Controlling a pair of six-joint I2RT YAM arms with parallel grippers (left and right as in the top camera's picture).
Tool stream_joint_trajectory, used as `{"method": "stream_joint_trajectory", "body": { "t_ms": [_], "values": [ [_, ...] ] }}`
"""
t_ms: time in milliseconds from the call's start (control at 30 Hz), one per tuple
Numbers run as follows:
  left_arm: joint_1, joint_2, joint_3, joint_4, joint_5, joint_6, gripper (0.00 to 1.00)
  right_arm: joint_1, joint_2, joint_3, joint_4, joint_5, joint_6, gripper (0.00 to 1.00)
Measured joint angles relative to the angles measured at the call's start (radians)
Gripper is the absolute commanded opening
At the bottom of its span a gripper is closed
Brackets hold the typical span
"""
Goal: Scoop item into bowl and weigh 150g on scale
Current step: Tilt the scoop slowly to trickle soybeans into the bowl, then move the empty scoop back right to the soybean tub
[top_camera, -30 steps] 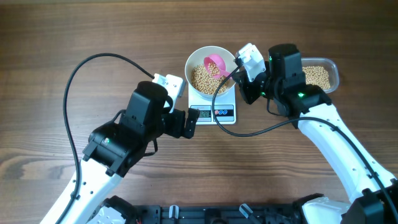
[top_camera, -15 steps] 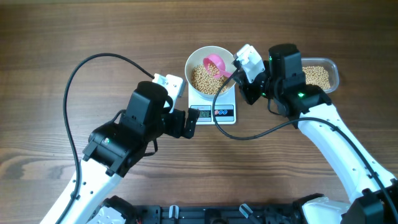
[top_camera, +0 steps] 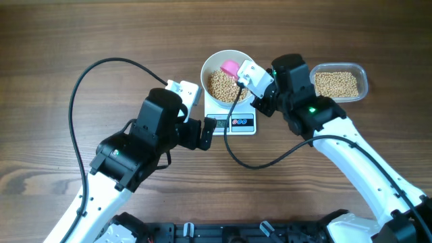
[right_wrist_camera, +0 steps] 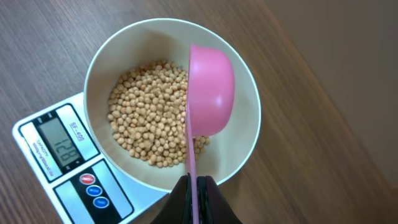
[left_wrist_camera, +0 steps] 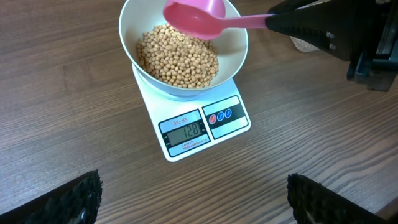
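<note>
Jaws clamped on the pink scoop, the right gripper holds it tipped above soybeans in the bowl on the scale just ahead; small pours should prevent overshoot, while the left gripper waits, jaws wide apart.

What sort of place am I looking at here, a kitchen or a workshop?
Likely a robot test bench staging a kitchen chore: a left arm and right arm with trailing cables at a wooden table, plus a bowl of beans on a scale.
</note>
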Motion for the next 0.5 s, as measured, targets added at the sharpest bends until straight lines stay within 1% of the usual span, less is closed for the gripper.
{"method": "stream_joint_trajectory", "body": {
  "t_ms": [67,133,200,300,400,500],
  "values": [
    [0.000,0.000,0.000,0.000,0.000,0.000,1.00,0.006,-0.001,0.000,0.001,0.013,0.025,0.04],
    [0.000,0.000,0.000,0.000,0.000,0.000,1.00,0.006,-0.002,0.000,0.008,0.018,0.098,0.04],
    [0.000,0.000,0.000,0.000,0.000,0.000,1.00,0.005,-0.006,0.000,0.018,-0.004,0.237,0.04],
    [0.000,0.000,0.000,0.000,0.000,0.000,1.00,-0.011,-0.025,0.000,0.062,-0.103,0.416,0.04],
    [0.000,0.000,0.000,0.000,0.000,0.000,1.00,-0.088,-0.082,0.000,0.083,-0.182,0.532,0.04],
    [0.000,0.000,0.000,0.000,0.000,0.000,1.00,-0.223,-0.143,0.004,0.038,-0.216,0.583,0.04]
  ]
}}
